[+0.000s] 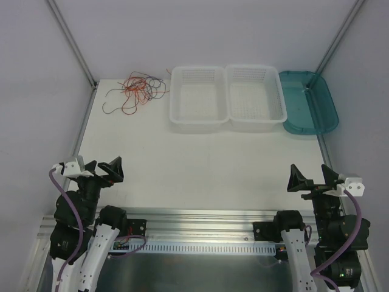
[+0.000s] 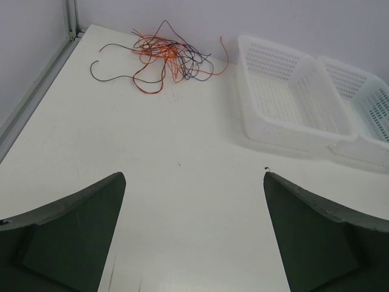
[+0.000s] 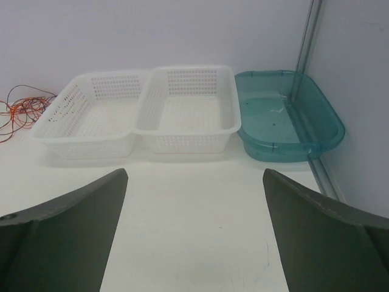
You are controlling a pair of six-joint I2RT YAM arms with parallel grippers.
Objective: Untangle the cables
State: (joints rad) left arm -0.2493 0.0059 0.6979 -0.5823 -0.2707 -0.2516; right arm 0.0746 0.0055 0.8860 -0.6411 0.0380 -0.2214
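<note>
Cables [image 1: 137, 91], thin red-orange and dark strands, lie in one loose tangle at the far left corner of the counter [image 1: 200, 158], with a few ends trailing out toward the left wall and the near side. No untangling has begun. The left pincer [image 1: 104, 169] and right pincer [image 1: 310, 176] both hover near their bases, jaws spread wide and holding nothing, well apart from the tangle. The left arm looks the better placed to reach first. I would aim it at a strand that arcs clear of the knot, such as the dark one curling out at the left, rather than at the dense middle. Wires this fine probably need the fingertips brought right down to the counter before closing, or they may slip between the pads. A slow pull outward, with the other pincer pinning the clump, should draw one wire free instead of dragging the whole bundle. Along the far edge stand three containers. The white basket [image 1: 199, 125] is just beside the tangle and, as far as I can tell, not touching it. The second white basket [image 1: 258, 126] sits against the first, and the teal tray [image 3: 285, 151] is at the right end. Both baskets look empty, and the tray shows only faint glints on its floor.
</note>
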